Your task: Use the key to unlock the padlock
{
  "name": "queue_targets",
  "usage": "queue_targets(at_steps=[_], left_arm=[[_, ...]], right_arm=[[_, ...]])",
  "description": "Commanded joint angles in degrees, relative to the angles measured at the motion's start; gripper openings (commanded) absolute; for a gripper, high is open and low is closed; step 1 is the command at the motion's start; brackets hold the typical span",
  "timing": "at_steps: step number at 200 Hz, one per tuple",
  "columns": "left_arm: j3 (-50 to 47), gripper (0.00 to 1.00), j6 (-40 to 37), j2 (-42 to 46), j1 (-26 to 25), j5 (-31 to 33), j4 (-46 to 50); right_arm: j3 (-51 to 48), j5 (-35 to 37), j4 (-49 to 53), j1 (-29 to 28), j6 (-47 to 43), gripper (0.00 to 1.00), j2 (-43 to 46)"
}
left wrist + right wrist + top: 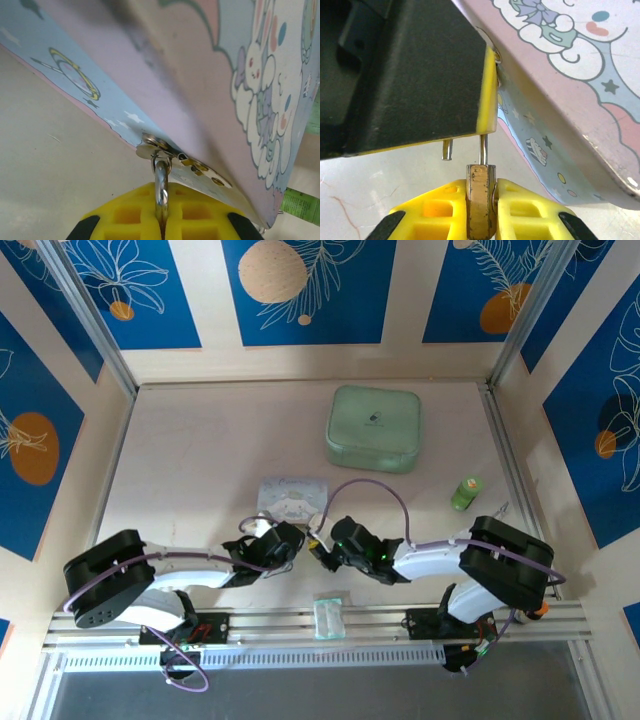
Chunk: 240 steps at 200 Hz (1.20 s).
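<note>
The pale table carries a mint-green lidded box well beyond both sets of fingers. A green bottle stands off to the right of them.

The cartoon tin, pink and blue with a rabbit printed on it, rises tilted just past the fingertips of both arms. Its metal hasp sits directly above the left pads.

The left gripper is clenched on the silver shackle, which threads up through that hasp from between the yellow pads.

The right gripper grasps the brass body of the padlock, which is pinched edge-on between its two yellow pads. One shackle leg climbs from the body to the black, yellow-faced left finger just above. The other leg ends free in the air, up and to the left of the body and apart from it.

A small clear packet lies on the rail behind both grippers.
</note>
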State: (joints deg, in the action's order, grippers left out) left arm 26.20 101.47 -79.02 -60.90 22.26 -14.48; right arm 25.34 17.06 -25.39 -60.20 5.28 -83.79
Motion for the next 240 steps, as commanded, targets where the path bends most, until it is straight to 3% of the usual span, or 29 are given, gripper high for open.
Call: queue_targets(at_steps=[1, 10, 58, 68, 97, 144, 186, 240], left_arm=[[0.3, 0.01, -1.0, -1.4, 0.6, 0.2, -1.6], [0.4, 0.02, -1.1, -1.9, 0.6, -0.2, -2.5], [1.7, 0.38, -1.8, -5.3, 0.2, -2.3, -7.1], [1.7, 0.40, -1.8, -6.5, 0.1, -3.1, -9.2], [2.7, 0.34, -1.2, -10.0, -0.8, -5.6, -11.5], [1.7, 0.10, -1.6, -11.3, -1.6, -6.1, -10.1], [1.7, 0.05, -3.7, -10.1, -1.7, -6.2, -6.7], [1.8, 0.06, -4.2, -11.3, -1.8, -7.1, -8.3]], right_arm=[[-1.0, -5.6, 1.6, 0.9, 5.2, 0.15, 2.7], [-1.2, -5.6, 1.7, 0.7, 5.4, 0.15, 3.5], [0.1, -1.6, 5.3, -1.2, 2.6, 0.20, 3.5], [0.4, -1.0, 5.2, -2.0, 2.3, 0.21, 2.8], [0.5, -0.7, 3.4, -2.6, 4.0, 0.29, 0.9], [-3.9, -2.8, -0.4, -1.0, 8.4, 0.34, 4.1], [-8.1, -7.3, -2.1, 2.1, 12.3, 0.43, 10.9], [-11.9, -13.1, -3.4, 8.5, 16.0, 0.43, 17.6]])
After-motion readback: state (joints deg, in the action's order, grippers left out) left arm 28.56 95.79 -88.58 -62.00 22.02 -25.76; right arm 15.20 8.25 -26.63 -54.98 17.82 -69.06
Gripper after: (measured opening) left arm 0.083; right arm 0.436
